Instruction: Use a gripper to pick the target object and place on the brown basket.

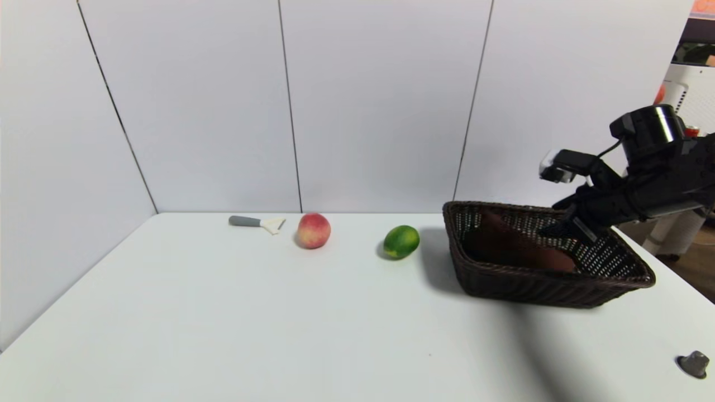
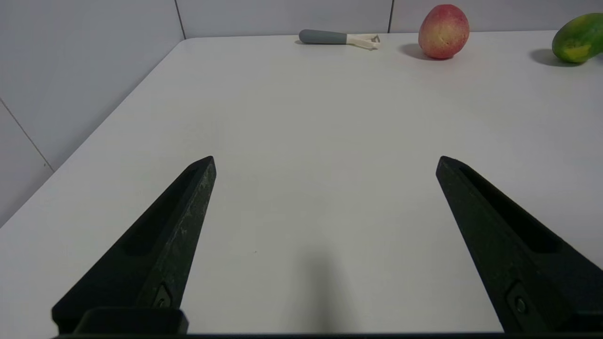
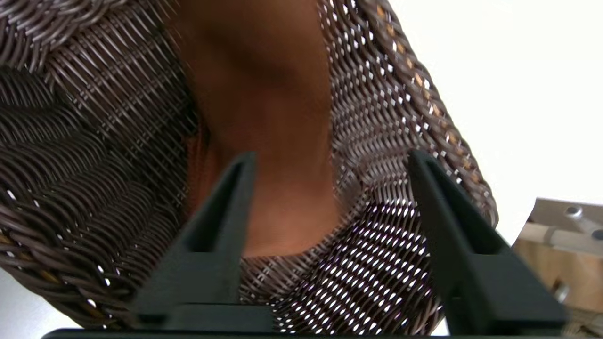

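Note:
The brown towel (image 1: 519, 248) lies inside the dark brown wicker basket (image 1: 530, 287) at the right of the table. In the right wrist view the towel (image 3: 264, 141) rests on the basket's floor against its woven wall (image 3: 377, 263). My right gripper (image 1: 564, 226) hangs over the basket's far right rim; its jaws stand apart and hold nothing (image 3: 330, 157). My left gripper (image 2: 325, 160) is open and empty, low over bare table, and does not show in the head view.
A green lime (image 1: 401, 241) lies just left of the basket. A red-yellow peach (image 1: 313, 230) and a grey-handled peeler (image 1: 257, 222) sit near the back wall. A small grey object (image 1: 694, 363) lies at the table's front right.

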